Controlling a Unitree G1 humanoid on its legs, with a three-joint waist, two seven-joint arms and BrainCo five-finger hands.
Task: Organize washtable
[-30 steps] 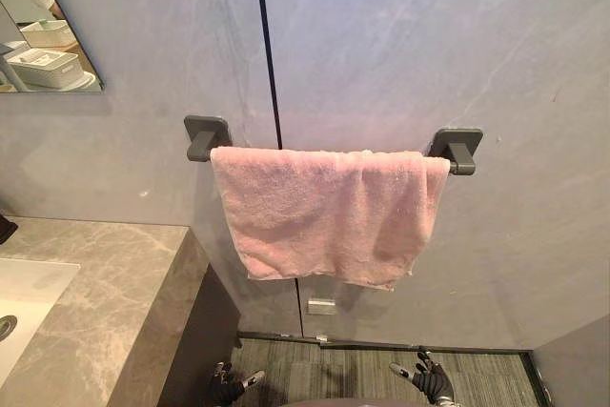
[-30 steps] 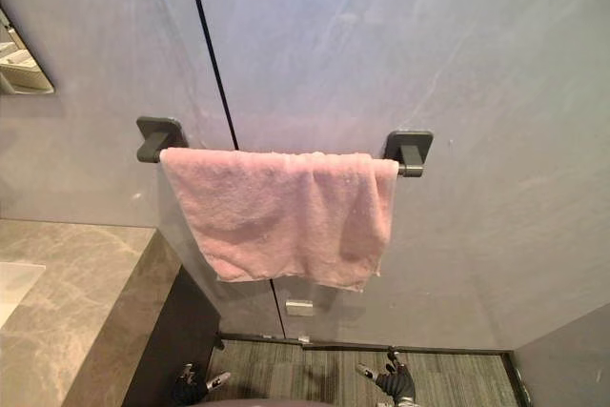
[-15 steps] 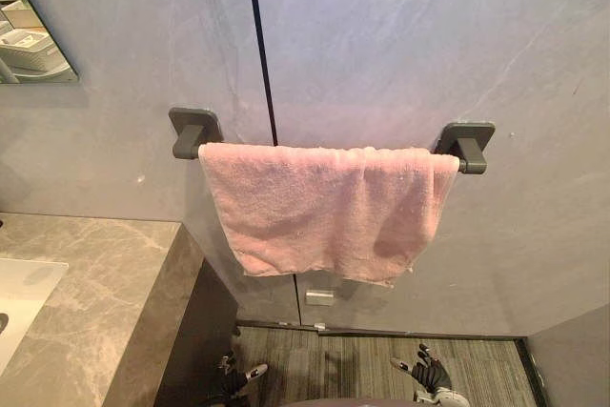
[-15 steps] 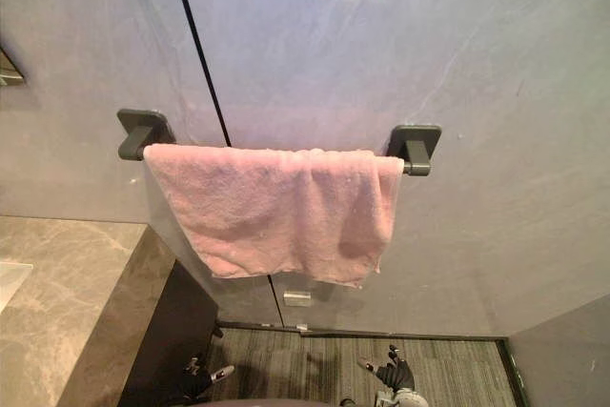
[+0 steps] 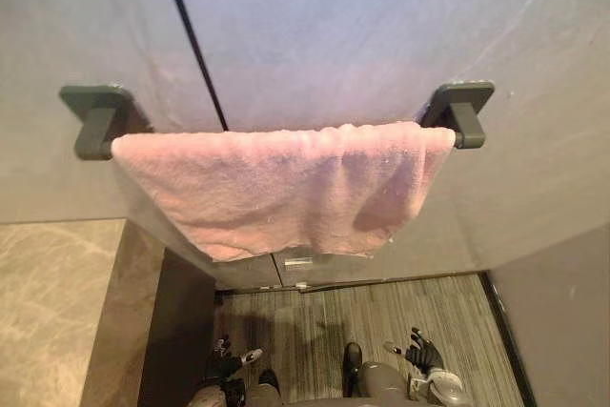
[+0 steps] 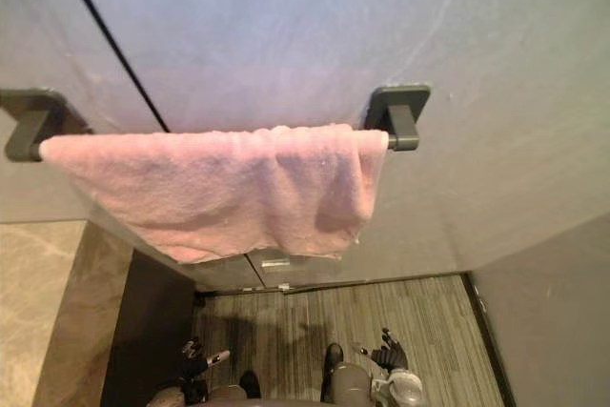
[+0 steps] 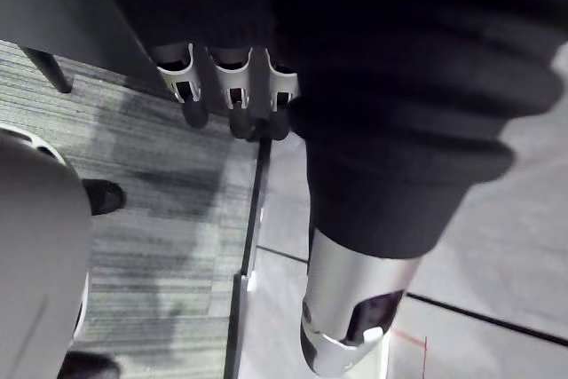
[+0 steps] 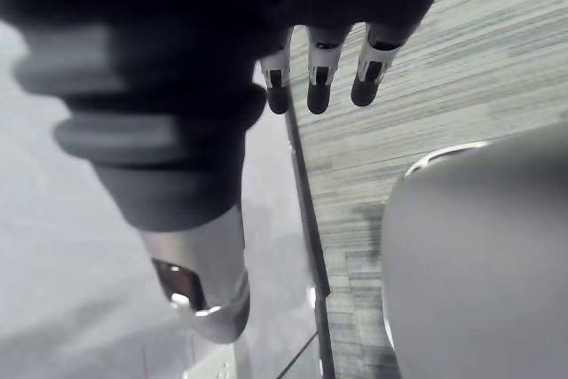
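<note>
Hanging over a rail on the grey wall (image 5: 362, 26), a pink towel (image 5: 286, 188) is seen high in the head views. The rail is carried by two dark brackets, the left bracket (image 5: 95, 116) and the right bracket (image 5: 459, 107), and the towel is spread from one to the other, its ends touching or just beside each. The cloth is folded over the rail and is bunched into thicker folds toward the right bracket. Its lower edge is uneven. A thin dark seam (image 5: 191, 40) is run down the wall and is lost behind the towel. A marbled stone surface (image 5: 48, 302) is set below and to the left of the towel, with a dark side panel beneath its edge.

Both hands are held low, well above the striped grey floor (image 5: 381, 312) and well apart from the towel, which is touched by neither. The left hand (image 5: 229, 369) is placed below the towel's left half, near the dark panel. Its fingers (image 7: 232, 86) are extended and its thumb (image 7: 346, 317) is held straight and apart from them. The right hand (image 5: 422, 355) is placed below the towel's right end. Its fingers (image 8: 320, 77) are likewise extended and spread, with the thumb (image 8: 209, 295) straight.
</note>
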